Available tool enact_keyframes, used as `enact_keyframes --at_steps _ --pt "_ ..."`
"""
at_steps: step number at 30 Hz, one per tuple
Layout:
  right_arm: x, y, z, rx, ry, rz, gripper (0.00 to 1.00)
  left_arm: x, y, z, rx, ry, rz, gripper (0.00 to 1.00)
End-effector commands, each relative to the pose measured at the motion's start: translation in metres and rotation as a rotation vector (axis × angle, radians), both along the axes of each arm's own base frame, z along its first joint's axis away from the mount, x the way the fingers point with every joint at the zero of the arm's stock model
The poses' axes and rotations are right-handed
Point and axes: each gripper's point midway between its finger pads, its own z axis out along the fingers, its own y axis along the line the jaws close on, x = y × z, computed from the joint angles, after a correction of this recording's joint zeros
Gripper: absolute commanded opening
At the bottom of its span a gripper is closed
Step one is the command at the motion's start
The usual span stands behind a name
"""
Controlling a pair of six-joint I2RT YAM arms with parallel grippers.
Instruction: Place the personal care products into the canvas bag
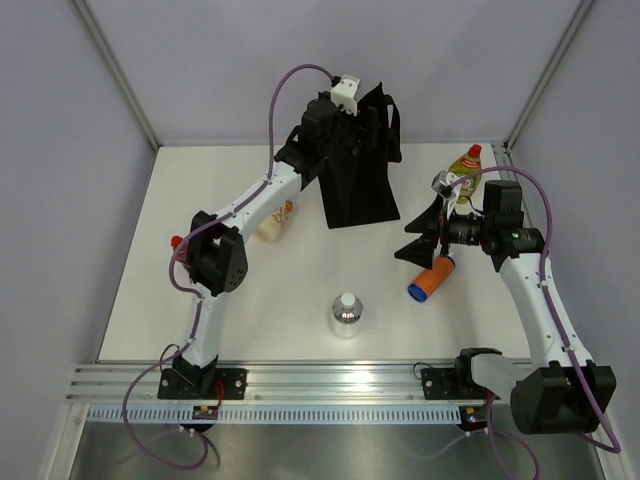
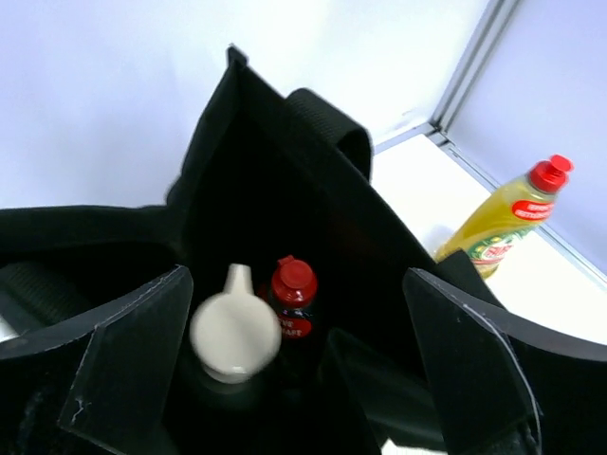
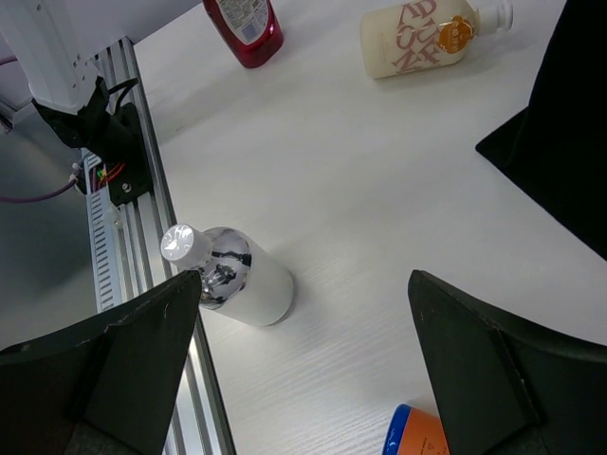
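The black canvas bag stands upright at the back. My left gripper hovers over its mouth, open and empty. Inside the bag I see a blurred beige-capped bottle and a dark bottle with a red cap. My right gripper is open and empty above the table. Just below it lies the orange blue-capped bottle, also in the right wrist view. The clear white-capped bottle stands at the front centre.
The yellow-green red-capped bottle stands right of the bag. The cream pump bottle lies left of the bag. A red bottle sits behind my left arm. A metal rail runs along the near edge.
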Motion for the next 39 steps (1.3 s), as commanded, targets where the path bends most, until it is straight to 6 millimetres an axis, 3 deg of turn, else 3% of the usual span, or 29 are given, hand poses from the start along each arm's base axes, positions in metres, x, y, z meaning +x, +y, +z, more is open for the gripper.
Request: enact_keyframes --at_steps 1,3,5,6,7,8,9,10,11,13,14,16,17,18,19,21,22,24,25,30,36,39 --pt "-0.004 0.001 0.005 0.005 -0.056 0.045 0.99 -0.030 0.016 0.087 -0.059 -0.121 -0.043 0.96" --pt "-0.008 0.001 0.011 -0.007 -0.090 0.073 0.99 -0.038 0.022 0.092 -0.047 -0.108 -0.056 0.95" --pt "-0.006 -0.002 0.019 -0.042 -0.141 0.075 0.99 -0.050 0.034 0.112 -0.058 -0.118 -0.042 0.96" --pt "-0.002 -0.005 0.034 -0.087 -0.228 0.082 1.00 -0.054 0.042 0.115 -0.056 -0.102 -0.019 0.97" --pt "0.012 -0.012 0.034 -0.161 -0.244 0.030 0.99 -0.059 0.049 0.119 -0.054 -0.094 -0.003 0.97" --pt "0.022 -0.014 0.043 -0.201 -0.277 0.011 0.99 -0.072 0.061 0.136 -0.064 -0.101 0.012 0.98" --pt "0.026 -0.010 0.071 -0.241 -0.365 0.028 1.00 -0.080 0.071 0.132 -0.046 -0.064 0.035 0.99" --pt "0.032 -0.008 0.078 -0.279 -0.391 0.034 0.99 -0.089 0.079 0.133 -0.037 -0.049 0.040 0.99" --pt "0.056 -0.013 0.086 -0.362 -0.410 -0.007 0.99 -0.107 0.093 0.134 -0.029 -0.036 0.046 0.99" --pt "0.074 -0.002 0.091 -0.438 -0.457 0.011 0.99 -0.129 0.108 0.121 0.001 0.006 0.049 0.99" --pt "0.100 -0.002 0.097 -0.486 -0.474 -0.023 0.99 -0.140 0.115 0.115 0.011 0.022 0.053 0.99" --pt "0.117 0.004 0.100 -0.518 -0.483 -0.001 1.00 -0.172 0.138 0.092 0.034 0.073 0.069 0.99" --pt "0.142 0.006 0.106 -0.537 -0.495 -0.024 1.00 -0.184 0.146 0.083 0.041 0.089 0.074 0.99" --pt "0.152 0.008 0.107 -0.541 -0.480 -0.042 1.00 -0.206 0.161 0.065 0.045 0.116 0.083 0.99" --pt "0.169 0.014 0.090 -0.566 -0.439 -0.039 1.00 -0.217 0.168 0.056 0.041 0.126 0.087 0.99" --pt "0.185 0.020 0.104 -0.566 -0.477 -0.066 0.99 -0.246 0.185 0.030 0.029 0.162 0.094 0.99" --pt "0.199 0.024 0.089 -0.603 -0.459 -0.076 1.00 -0.254 0.190 0.023 0.025 0.169 0.095 0.99" --pt "0.213 0.032 0.089 -0.636 -0.493 -0.088 1.00 -0.272 0.205 0.006 0.009 0.197 0.127 0.99" --pt "0.224 0.033 0.071 -0.681 -0.470 -0.088 1.00 -0.277 0.207 0.001 0.003 0.208 0.126 0.99" --pt "0.249 0.044 0.058 -0.745 -0.491 -0.141 0.99 -0.300 0.215 -0.021 -0.031 0.281 0.130 0.99" --pt "0.257 0.041 0.028 -0.832 -0.494 -0.098 0.94 -0.316 0.216 -0.038 -0.059 0.324 0.105 0.99" --pt "0.257 0.035 0.013 -0.878 -0.455 -0.082 0.83 -0.319 0.217 -0.042 -0.066 0.332 0.104 0.99"
